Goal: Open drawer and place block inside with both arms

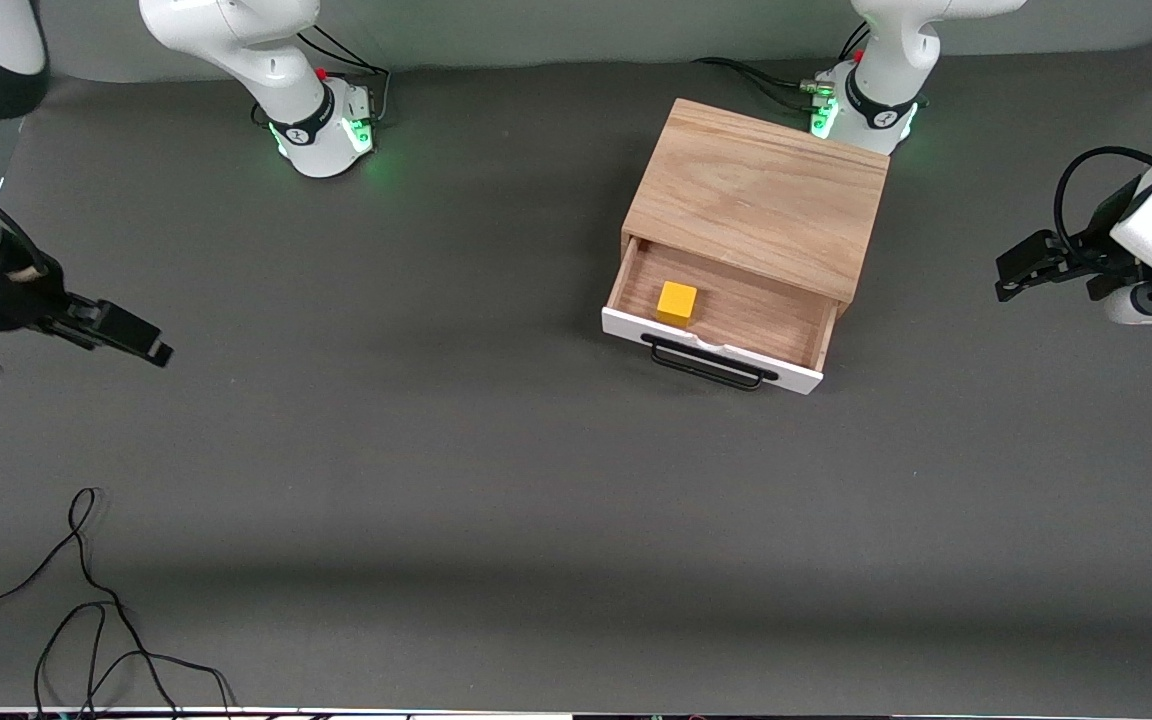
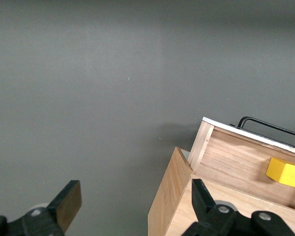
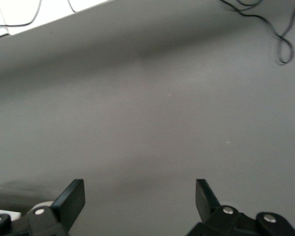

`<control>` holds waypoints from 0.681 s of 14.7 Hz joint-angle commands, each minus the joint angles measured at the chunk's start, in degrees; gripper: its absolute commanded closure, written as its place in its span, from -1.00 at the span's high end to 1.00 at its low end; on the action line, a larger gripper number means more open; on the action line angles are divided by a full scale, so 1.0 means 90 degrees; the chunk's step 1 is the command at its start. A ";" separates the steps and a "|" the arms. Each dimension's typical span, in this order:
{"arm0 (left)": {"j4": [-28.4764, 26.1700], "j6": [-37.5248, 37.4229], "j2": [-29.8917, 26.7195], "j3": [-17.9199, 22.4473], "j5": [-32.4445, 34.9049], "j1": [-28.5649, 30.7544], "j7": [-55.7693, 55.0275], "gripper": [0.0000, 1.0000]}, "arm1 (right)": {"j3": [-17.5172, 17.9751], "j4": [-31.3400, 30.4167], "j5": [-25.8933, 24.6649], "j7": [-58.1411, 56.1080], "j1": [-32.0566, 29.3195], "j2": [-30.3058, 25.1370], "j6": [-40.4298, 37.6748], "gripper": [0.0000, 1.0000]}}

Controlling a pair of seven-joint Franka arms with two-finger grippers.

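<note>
Nearest us a loose black cable (image 1: 86,610) trails on the grey table (image 1: 496,500), then we see the drawer (image 1: 726,315) pulled open with the block (image 1: 677,303) resting inside, while our left gripper (image 1: 1021,268) and right gripper (image 1: 141,340) hover wide open, empty, at their own table ends.

No text, number or brand name can be read on anything in view. The only marking is a small green-lit mark on the white part of each arm base (image 1: 321,125) (image 1: 876,105) at the top of the front view — too small to make out.
</note>
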 commanded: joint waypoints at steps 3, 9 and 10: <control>0.0079 -0.0110 0.0000 -0.0003 0.0068 0.0002 0.0110 1.00 | 0.0449 -0.1124 -0.0171 -0.1023 -0.0597 -0.0527 0.0624 1.00; 0.0079 -0.0110 0.0000 -0.0003 0.0068 0.0002 0.0100 1.00 | 0.0802 -0.1731 -0.0287 -0.1043 -0.0754 -0.1094 0.0820 1.00; 0.0079 -0.0110 0.0000 -0.0003 0.0059 -0.0008 0.0110 1.00 | 0.0802 -0.1711 -0.0327 -0.1082 -0.0764 -0.1094 0.0791 1.00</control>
